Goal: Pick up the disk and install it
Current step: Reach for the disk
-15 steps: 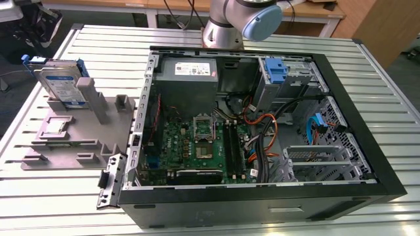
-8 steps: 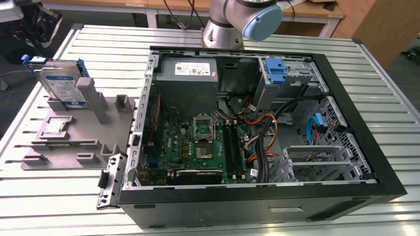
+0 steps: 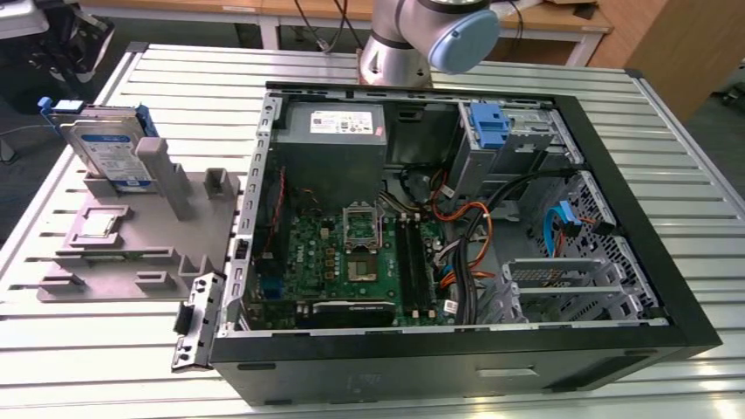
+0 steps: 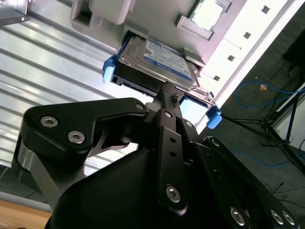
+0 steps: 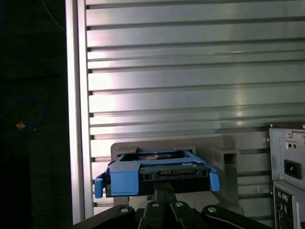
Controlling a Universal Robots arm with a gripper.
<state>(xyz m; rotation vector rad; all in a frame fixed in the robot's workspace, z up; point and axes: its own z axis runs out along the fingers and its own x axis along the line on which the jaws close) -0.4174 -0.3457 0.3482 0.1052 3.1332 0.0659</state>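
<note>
Item: the disk point(image 3: 107, 148), a silver drive with a white-and-blue label and blue carrier rails. It stands on edge, tilted back, in a slot of a grey holder point(image 3: 140, 236). Location: the holder lies flat on the slatted tabletop point(image 3: 70, 349) along the edge at the exterior view's left, and the disk sits at the holder's end towards the far left corner of the tabletop. Beside the holder: an open computer case point(image 3: 466, 349), lying on its side over the middle of the tabletop and reaching towards the edge at the exterior view's right, with a grey power-supply box point(image 3: 338, 131) and a green motherboard point(image 3: 349, 253) inside. The arm point(image 3: 420, 39) rises at the far edge, behind the case. Gripper point(image 5: 164, 188): black, fingers pressed together with nothing between them. In both wrist views its tip lines up with the middle of the disk's point(image 5: 159, 174) connector edge, between the two blue rail ends. Contact cannot be told.
</note>
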